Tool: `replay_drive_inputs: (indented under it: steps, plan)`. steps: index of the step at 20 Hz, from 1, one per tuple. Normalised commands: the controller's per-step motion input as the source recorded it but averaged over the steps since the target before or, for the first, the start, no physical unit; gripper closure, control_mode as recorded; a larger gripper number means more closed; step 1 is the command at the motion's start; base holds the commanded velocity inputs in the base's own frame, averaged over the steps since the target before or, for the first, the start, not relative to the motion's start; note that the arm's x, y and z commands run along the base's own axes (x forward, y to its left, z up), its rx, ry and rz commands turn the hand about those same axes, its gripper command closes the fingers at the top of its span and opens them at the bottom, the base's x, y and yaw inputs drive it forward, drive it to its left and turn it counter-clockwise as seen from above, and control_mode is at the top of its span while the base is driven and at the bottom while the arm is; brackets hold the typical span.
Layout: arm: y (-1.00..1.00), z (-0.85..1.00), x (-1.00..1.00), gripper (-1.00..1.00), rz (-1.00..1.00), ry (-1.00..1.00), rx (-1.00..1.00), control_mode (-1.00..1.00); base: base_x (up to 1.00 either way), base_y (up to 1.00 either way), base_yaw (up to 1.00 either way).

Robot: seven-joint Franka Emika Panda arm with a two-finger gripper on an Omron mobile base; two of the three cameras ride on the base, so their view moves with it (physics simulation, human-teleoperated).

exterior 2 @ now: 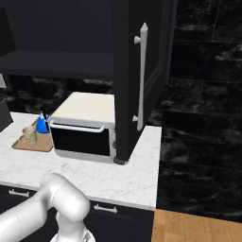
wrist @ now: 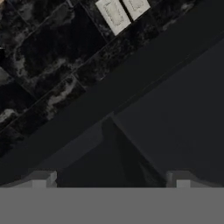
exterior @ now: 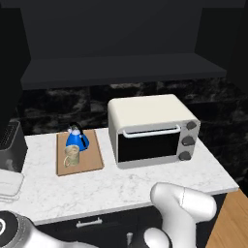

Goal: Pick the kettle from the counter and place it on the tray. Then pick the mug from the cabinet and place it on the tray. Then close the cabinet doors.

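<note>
The blue kettle point(exterior: 76, 139) point(exterior 2: 42, 125) and the beige mug point(exterior: 71, 156) point(exterior 2: 29, 134) both stand on the wooden tray point(exterior: 93, 161) point(exterior 2: 41, 144), the mug in front of the kettle. The tray lies on the white counter point(exterior: 121, 186) point(exterior 2: 118, 175), left of the toaster oven. Above, the black cabinet point(exterior: 121, 68) is open and its shelf looks bare. Its right door point(exterior 2: 152, 71) stands swung out, showing a silver bar handle point(exterior 2: 140, 75). My gripper point(wrist: 111, 179) is open and holds nothing. It faces the cabinet's dark underside point(wrist: 175, 118) and the black backsplash.
A white toaster oven point(exterior: 152, 131) point(exterior 2: 85, 127) takes up the counter's middle, under the cabinet. Two white wall outlets point(wrist: 113, 15) sit on the black marble backsplash. A dark appliance point(exterior: 9, 143) stands at the counter's left end. The wooden floor point(exterior 2: 198, 227) shows at the right.
</note>
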Motion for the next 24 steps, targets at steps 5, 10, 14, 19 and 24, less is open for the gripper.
replay_drive_inputs:
  steps: [5, 10, 14, 19, 24]
  plan:
    - [-0.05, 0.52, -0.02, -1.00, -0.11, -0.23, 0.01, -1.00, 0.00, 0.00, 0.00]
    - [-0.50, 0.78, -0.17, -1.00, -0.06, -0.27, 0.08, -1.00, 0.00, 0.00, 0.00]
    - [-0.88, 0.76, -0.34, -1.00, -0.01, -0.30, 0.12, -1.00, 0.00, 0.00, 0.00]
    - [-1.00, 0.61, -0.38, -1.00, 0.00, -0.27, 0.13, -1.00, 0.00, 0.00, 0.00]
    - [-1.00, 0.60, -0.38, -1.00, -0.01, -0.21, 0.15, -1.00, 0.00, 0.00, 0.00]
